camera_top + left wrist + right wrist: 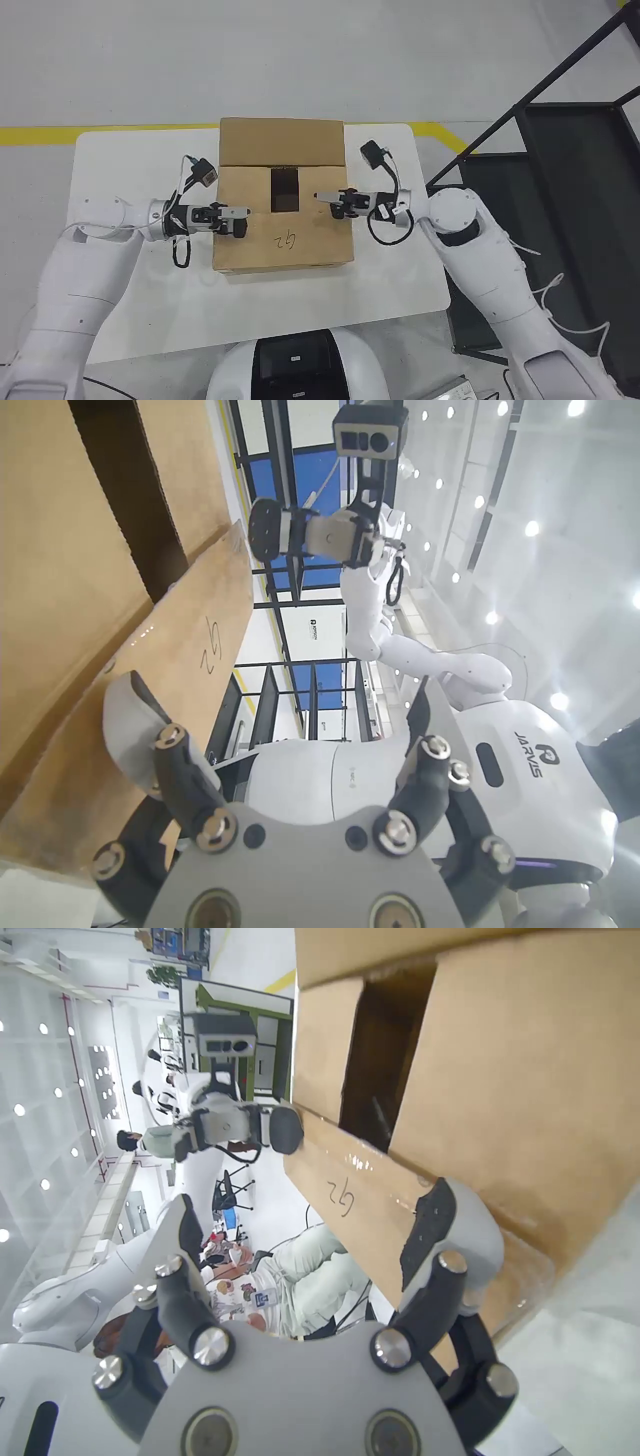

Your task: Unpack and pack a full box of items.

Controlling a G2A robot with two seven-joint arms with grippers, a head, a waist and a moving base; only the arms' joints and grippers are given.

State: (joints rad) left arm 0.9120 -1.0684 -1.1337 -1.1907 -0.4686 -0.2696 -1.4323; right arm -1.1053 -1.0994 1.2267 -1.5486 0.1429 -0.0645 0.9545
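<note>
Centred on white tabletop (400,280): cardboard box (310,230), flaps nearly shut, dark gap (285,190) mid-top. Near flap (265,250) long axis left to right, spanning between both arms. Left end effector (242,217) at box's left edge, right end effector (322,197) farther in, beside gap; both spread open, gripping nothing.

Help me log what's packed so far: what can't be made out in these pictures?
- Box contents, top view: flaps cover all but a gap, which is in shadow.
- Right wrist view: a dark shape inside the gap, too dim to identify.
- Left wrist view: the box's interior, dark and cut off by the flap edges.
</note>
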